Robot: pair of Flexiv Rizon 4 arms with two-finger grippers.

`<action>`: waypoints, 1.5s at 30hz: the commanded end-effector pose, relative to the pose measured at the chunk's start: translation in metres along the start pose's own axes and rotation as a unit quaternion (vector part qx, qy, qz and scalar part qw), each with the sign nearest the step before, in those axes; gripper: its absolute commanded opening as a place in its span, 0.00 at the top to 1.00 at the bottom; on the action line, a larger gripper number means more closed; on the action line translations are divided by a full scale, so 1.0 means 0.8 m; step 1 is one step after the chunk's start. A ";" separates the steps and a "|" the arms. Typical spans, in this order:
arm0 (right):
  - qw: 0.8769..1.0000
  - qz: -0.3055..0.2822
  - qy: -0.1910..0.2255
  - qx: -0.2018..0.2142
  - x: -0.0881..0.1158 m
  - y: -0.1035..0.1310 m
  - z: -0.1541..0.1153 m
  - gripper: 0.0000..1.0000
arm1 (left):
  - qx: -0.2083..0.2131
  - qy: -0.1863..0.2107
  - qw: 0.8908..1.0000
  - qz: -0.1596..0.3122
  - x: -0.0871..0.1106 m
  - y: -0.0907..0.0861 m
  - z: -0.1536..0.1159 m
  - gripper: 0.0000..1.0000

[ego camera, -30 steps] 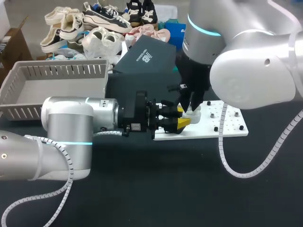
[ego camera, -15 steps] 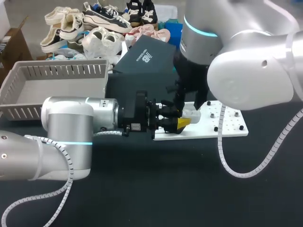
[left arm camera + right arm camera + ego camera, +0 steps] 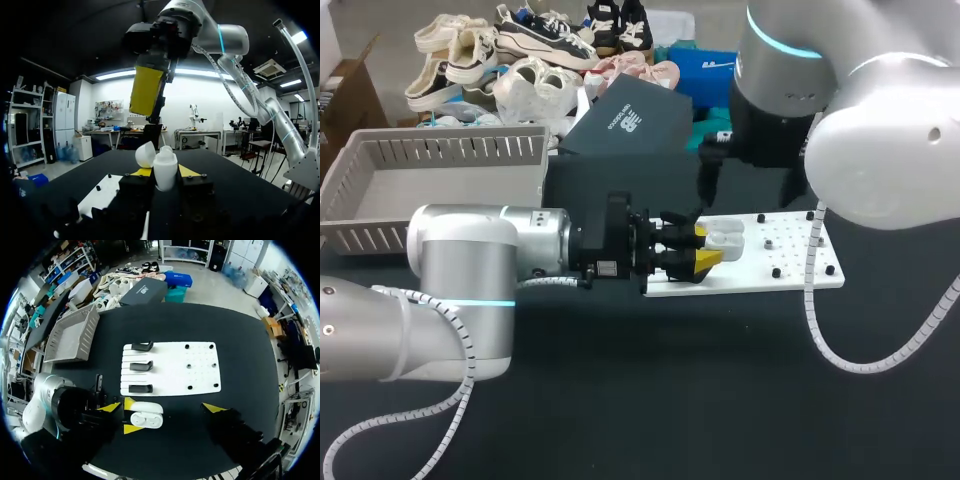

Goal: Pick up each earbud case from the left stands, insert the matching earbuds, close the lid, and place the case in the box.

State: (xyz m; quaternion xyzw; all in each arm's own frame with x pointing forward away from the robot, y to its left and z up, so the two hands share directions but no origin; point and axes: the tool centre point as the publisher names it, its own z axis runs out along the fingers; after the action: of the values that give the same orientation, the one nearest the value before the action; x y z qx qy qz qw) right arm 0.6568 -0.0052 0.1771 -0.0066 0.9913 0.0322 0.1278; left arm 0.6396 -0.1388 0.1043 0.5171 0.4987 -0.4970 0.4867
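My left gripper (image 3: 704,248) reaches in level from the left and is shut on the open white earbud case (image 3: 728,238), just over the near left corner of the white board (image 3: 800,268). In the left wrist view the case (image 3: 165,162) stands upright between my yellow fingertips (image 3: 142,172), with its lid (image 3: 145,154) tipped back. My right gripper (image 3: 748,190) hangs open, well above the case and holding nothing. From the right wrist view the case (image 3: 146,419) lies below, between that gripper's wide-spread fingertips (image 3: 214,407). I cannot tell whether earbuds are inside.
Three black stands (image 3: 141,365) line the left side of the board (image 3: 170,369), and all look bare. A grey slatted basket (image 3: 430,180) sits at the back left. A dark box (image 3: 630,125) lies tilted behind the board.
My right gripper let go at the case, opened wide, and rose up and to the right. The left arm and the case stayed where they were.
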 end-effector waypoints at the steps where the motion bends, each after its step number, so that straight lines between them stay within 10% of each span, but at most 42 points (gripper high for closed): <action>1: 0.995 0.102 -0.016 0.014 -0.015 -0.011 0.016 0.00 | -0.002 -0.001 1.000 0.001 0.000 -0.002 0.000 1.00; 17: 0.988 0.135 0.019 0.069 -0.026 -0.033 0.062 0.00 | -0.002 -0.001 1.000 0.001 0.000 -0.002 0.000 1.00; 45: 0.993 0.100 -0.013 0.061 0.029 -0.046 0.019 0.00 | -0.002 -0.001 1.000 0.001 0.000 -0.002 0.000 1.00</action>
State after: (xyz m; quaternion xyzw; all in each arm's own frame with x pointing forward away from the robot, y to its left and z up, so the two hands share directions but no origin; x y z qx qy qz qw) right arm 0.6477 -0.0317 0.1503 0.0980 0.9878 -0.0324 0.1170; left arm 0.6392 -0.1384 0.1044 0.5169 0.4988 -0.4969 0.4870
